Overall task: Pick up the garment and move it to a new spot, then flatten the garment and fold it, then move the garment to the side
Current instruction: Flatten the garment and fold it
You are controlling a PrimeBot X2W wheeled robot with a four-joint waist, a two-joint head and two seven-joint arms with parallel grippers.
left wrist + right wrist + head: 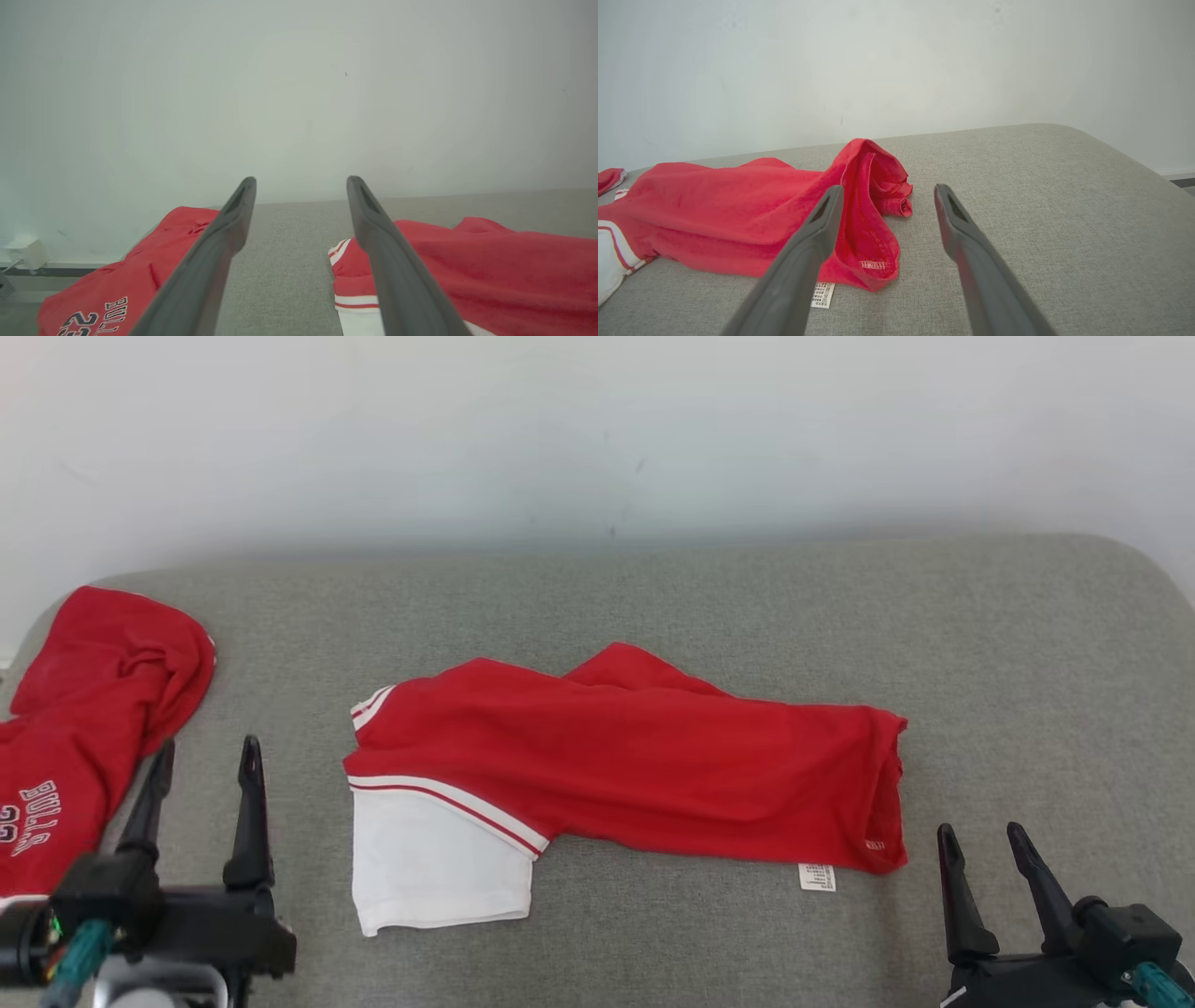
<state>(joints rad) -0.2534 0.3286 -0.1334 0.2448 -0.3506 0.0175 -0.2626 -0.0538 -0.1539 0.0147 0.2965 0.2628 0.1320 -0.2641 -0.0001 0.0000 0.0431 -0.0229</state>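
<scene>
Scene: a red knit garment (pixel 635 765) with a white panel (pixel 429 868) and red-and-white striped trim lies across the middle of the grey woven padded surface (pixel 1027 663). It looks doubled over along its length. The right end is bunched and open at the hem.

Left pincer (pixel 208 747): fingers spread, nothing between them, over the surface to the left of the garment's striped end and not touching it.
Right pincer (pixel 982 833): fingers spread, empty, just off the near right corner of the garment.

A second red garment (pixel 84 709) lies crumpled at the far left edge, well apart from the first.

Step (judgement): the folding stage. One fold appears to be laid and both pincers stand clear of the cloth. The long shape suggests a crosswise fold is yet to come before the move to the side.

Next move (judgement): each pincer needs to come down on an end of the garment. The right one should gather all the layers at the bunched hem so that none trails.

Writing:
- White care label (pixel 817 877) sticks out at the near right hem; printed, too small to read.
- Small woven tab (pixel 872 264) on the red hem; illegible.
- Lettering (pixel 42 812) on the second garment reads "BULL…" with numerals beneath; the left wrist view gives "23".
</scene>
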